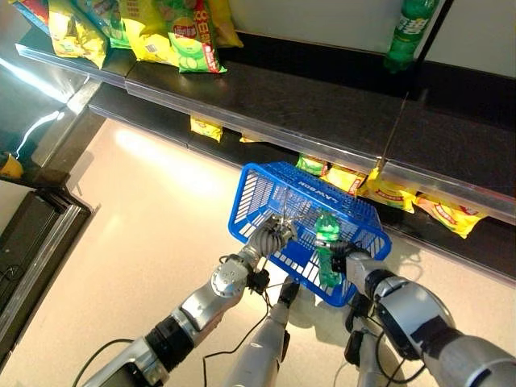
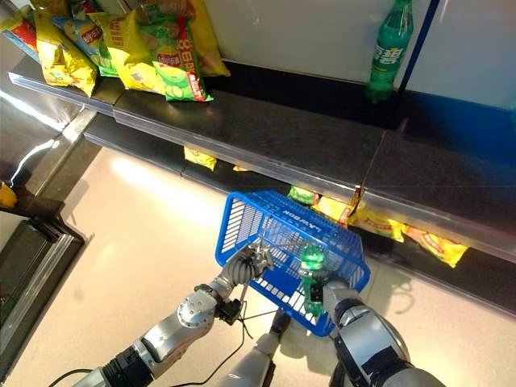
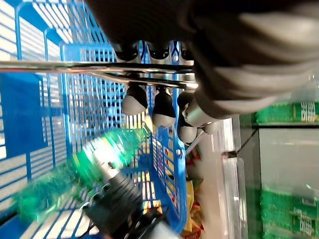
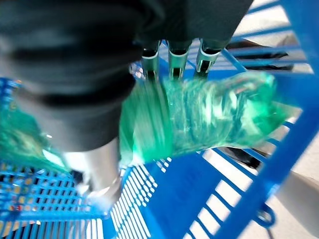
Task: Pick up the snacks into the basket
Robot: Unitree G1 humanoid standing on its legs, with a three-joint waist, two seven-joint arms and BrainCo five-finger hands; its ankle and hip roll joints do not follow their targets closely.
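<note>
The right hand [image 1: 352,262] has its fingers curled round a green bottle [image 1: 326,250] and holds it inside the blue basket [image 1: 266,189], against the near wall. The left hand [image 1: 270,238] is closed round the basket's wire handle [image 3: 99,69] and carries it above the floor. Just beyond the basket, yellow snack bags [image 1: 387,192] lie on the lower shelf [image 1: 500,250], with more bags on the shelf [image 1: 322,105] above.

Blue plastic basket [image 1: 266,189] hung tilted before the lower shelf, its metal handle gripped by the left hand [image 1: 272,236]. Green plastic bottle [image 1: 326,242] sat at its near rim, clasped by the right hand [image 1: 351,262]
</note>
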